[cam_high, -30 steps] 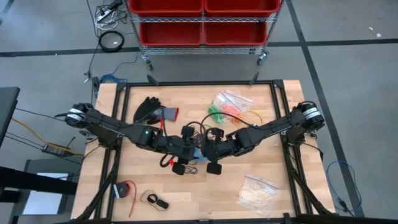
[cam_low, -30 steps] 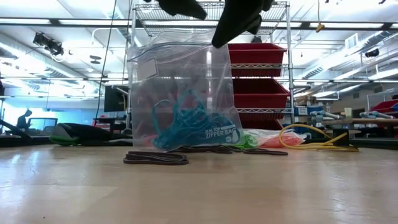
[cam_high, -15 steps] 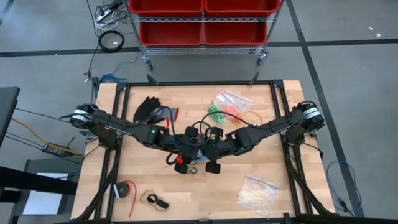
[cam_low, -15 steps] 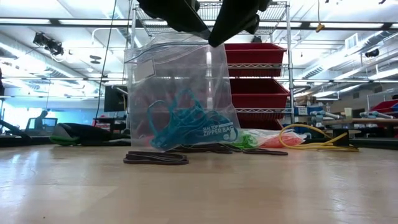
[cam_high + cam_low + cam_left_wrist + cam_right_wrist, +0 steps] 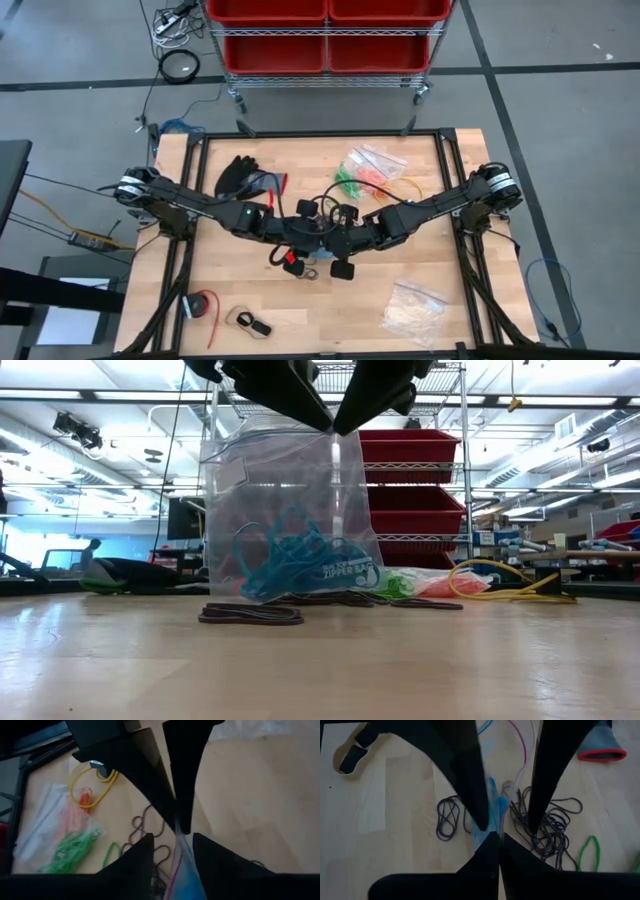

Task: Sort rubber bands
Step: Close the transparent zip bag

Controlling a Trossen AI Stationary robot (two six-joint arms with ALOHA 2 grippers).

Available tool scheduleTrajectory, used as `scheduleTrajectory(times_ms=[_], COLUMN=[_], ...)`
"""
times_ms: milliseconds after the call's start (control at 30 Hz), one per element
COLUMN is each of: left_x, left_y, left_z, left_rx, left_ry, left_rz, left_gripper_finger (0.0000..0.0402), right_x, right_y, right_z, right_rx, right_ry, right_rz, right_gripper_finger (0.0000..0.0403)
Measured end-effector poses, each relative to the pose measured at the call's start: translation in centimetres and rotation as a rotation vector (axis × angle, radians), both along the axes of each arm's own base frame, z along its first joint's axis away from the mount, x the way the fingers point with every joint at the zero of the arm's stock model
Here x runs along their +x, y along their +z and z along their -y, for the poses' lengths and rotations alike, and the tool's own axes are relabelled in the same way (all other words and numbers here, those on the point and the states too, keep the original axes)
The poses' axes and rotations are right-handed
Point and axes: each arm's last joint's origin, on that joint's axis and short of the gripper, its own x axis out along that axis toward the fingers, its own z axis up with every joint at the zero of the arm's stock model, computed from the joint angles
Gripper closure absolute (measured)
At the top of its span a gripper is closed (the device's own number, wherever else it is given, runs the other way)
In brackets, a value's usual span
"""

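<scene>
A clear zipper bag (image 5: 290, 510) with blue rubber bands (image 5: 285, 560) in its bottom hangs at the table's middle. My right gripper (image 5: 499, 836) is shut on the bag's top. My left gripper (image 5: 173, 836) is open right beside it. Its two fingers stand on either side of the bag's top edge, and no touch shows. Loose black rubber bands (image 5: 547, 825) and a green one (image 5: 588, 852) lie on the wood around the bag. A second bag (image 5: 362, 172), holding green and orange bands, lies farther back. My right gripper pinches the zipper bag's top edge (image 5: 178, 839) between its two shut fingers. The fingers slant down from above and from the table's right. The bag hangs upright below them, with its bottom (image 5: 290, 598) down at the table top.
A black glove (image 5: 240, 178) lies at the back left. A yellow cable (image 5: 405, 188) lies behind the right arm. A clear bag of whitish pieces (image 5: 412, 305) lies at the near right, and a red-and-black object (image 5: 200, 305) at the near left. Red bins (image 5: 325, 35) stand beyond the table.
My left gripper has come down and toward the table's right, up to the bag's top beside my right gripper. The bag has stayed hanging in place.
</scene>
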Motion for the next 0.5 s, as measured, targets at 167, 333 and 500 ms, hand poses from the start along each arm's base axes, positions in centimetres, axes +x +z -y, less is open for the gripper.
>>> scheduleTrajectory(times_ms=[167,333,500], left_x=[-0.01,0.05,0.05], left_y=[-0.06,-0.33,-0.34], left_z=[0.1,0.23,0.18], left_rx=[-0.021,-0.036,-0.033], left_ry=[-0.044,-0.067,-0.062], left_rz=[-0.012,-0.027,-0.029], left_gripper_finger=[0.0305,0.0326,0.0326], right_x=[0.0,0.01,0.03], right_y=[0.01,0.0,0.0], right_z=[0.02,0.05,0.15], right_rx=[-0.007,-0.005,-0.015], right_ry=[-0.003,-0.008,-0.021], right_rz=[0.002,0.002,0.006], right_gripper_finger=[0.0403,0.0403,0.0403])
